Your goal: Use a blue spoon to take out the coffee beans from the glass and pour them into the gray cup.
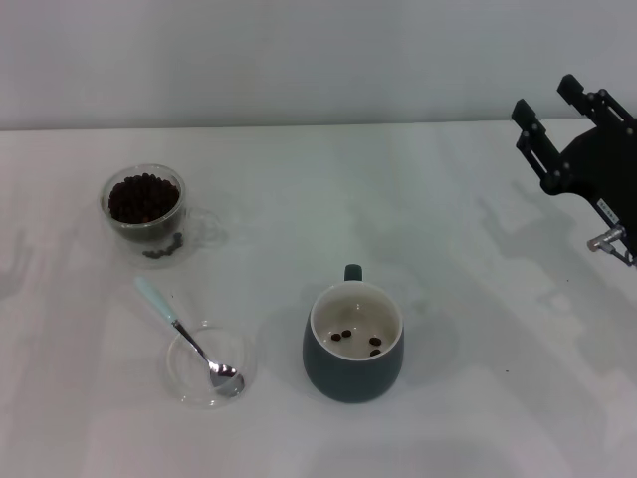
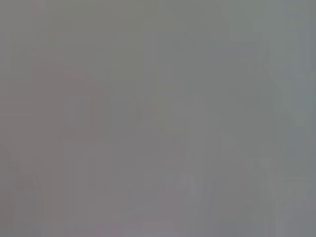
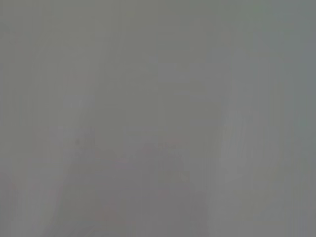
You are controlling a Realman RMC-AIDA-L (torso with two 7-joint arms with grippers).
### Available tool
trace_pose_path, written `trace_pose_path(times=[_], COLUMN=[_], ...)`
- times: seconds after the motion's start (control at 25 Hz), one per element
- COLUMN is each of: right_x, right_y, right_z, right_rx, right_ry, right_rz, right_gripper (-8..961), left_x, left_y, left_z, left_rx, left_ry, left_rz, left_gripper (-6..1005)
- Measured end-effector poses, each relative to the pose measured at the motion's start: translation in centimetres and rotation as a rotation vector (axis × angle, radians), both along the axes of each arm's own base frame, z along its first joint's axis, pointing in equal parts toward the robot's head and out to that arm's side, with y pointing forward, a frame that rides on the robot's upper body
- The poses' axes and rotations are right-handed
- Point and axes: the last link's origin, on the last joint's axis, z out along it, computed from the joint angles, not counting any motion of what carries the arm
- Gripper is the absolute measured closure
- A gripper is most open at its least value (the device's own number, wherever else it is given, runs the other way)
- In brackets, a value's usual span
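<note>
White table against a plain pale wall.

The glass stands far left; the blue spoon rests in a dish before it, apparently; the gray cup sits right.

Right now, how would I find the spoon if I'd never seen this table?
On the white table, look at the near left corner for the flat clear dish. The blue spoon leans in it, shiny bowl down. Nothing else there has a pale blue handle.
</note>
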Motion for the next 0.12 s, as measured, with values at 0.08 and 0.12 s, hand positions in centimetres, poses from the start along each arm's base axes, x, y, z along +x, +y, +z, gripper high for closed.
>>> trace_pose_path(times=[0.08, 0.12], right_x=[0.26, 0.37], right_y=[-0.06, -0.07], right_z=[-0.05, -0.07], right_rx=[-0.004, -0.005], right_ry=[-0.006, -0.008], right_rz=[-0.012, -0.017], right_gripper=[379, 379], left_x=[0.05, 0.08], left_y=[0.08, 0.11], left_z=[-0.15, -0.2], left_rx=[-0.006, -0.008], left_ry=[0.014, 0.021], left_rz=[0.001, 0.001], left_gripper=[250, 250])
